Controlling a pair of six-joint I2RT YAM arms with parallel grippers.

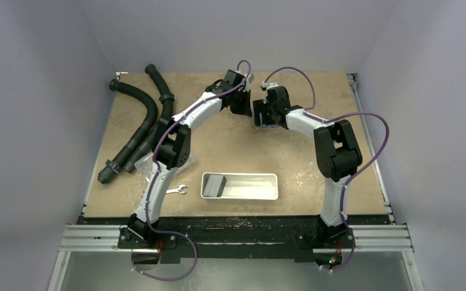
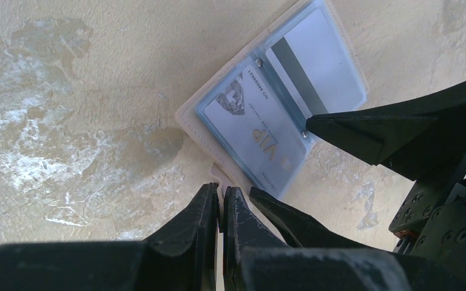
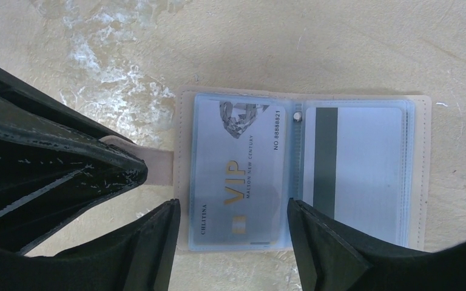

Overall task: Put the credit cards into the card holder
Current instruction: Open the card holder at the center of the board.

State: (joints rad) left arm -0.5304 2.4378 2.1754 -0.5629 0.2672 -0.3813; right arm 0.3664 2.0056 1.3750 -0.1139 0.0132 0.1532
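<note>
Where the two arms reach together over the far middle of the tabletop (image 1: 315,97), the overhead view shows the left gripper (image 1: 245,111) and the right gripper (image 1: 260,118) almost tip to tip, hiding what lies beneath them. Near the bases, a white tray (image 1: 243,197) holds a stack of light grey cards at its left end, and a wrench (image 1: 178,190) lies just left of the tray. From the left wrist, the card holder (image 2: 189,119) lies open and flat, with a VIP card (image 2: 252,121) in one blue pocket and a striped card (image 2: 318,63) in the other. The left jaws are closed and appear to pinch the holder's small beige tab (image 2: 217,174). The right gripper's fingers (image 2: 370,130) stand apart on either side of the VIP pocket. From the right wrist, those jaws are open and hold nothing. They straddle the short edge of the VIP pocket closest to that wrist, and the card looks fully seated inside it. By my reading two cards are in and the tray cards remain. The left pinch on the tab should serve as the anchor while the right arm lifts straight up, jaws wide, so that neither finger snags the clear pocket film. The next card is best taken by its edge. Since both visible pockets look full, it will likely need another sleeve.
</note>
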